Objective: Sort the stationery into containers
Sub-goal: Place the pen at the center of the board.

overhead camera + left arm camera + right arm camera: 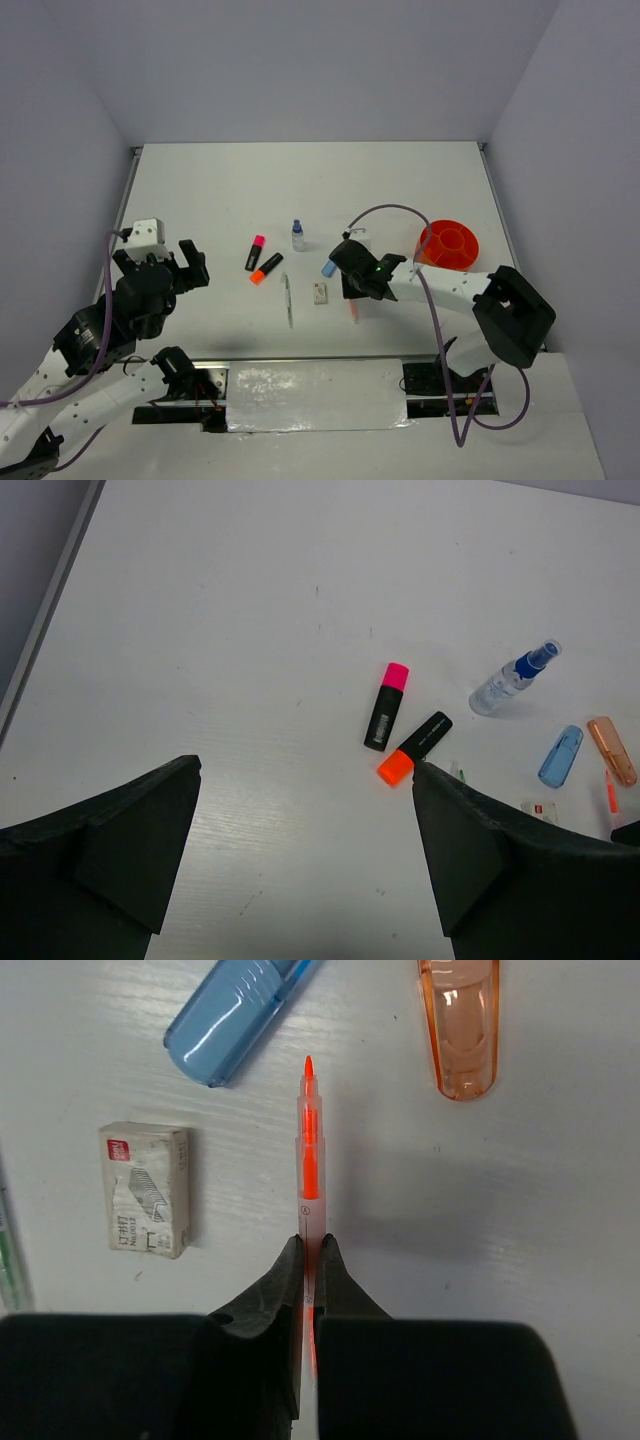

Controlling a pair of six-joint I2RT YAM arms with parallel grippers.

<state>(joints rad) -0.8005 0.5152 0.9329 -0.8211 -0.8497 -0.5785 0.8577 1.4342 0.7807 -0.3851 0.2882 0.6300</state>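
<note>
The thin orange pen (310, 1150) lies between the staple box (145, 1203) and the peach marker (460, 1020) on the white table (530, 1220), its barrel pinched by the closed jaws of the right gripper (310, 1260). It looks light, stiff and slick, so a hold near mid-barrel should keep it from pivoting as it is set down on the table. The left gripper (305, 770) hangs spread and empty.

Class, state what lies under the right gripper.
A thin orange pen, pinched by the right gripper. In the wrist view its rear part is hidden beneath the gripper's body.
</note>
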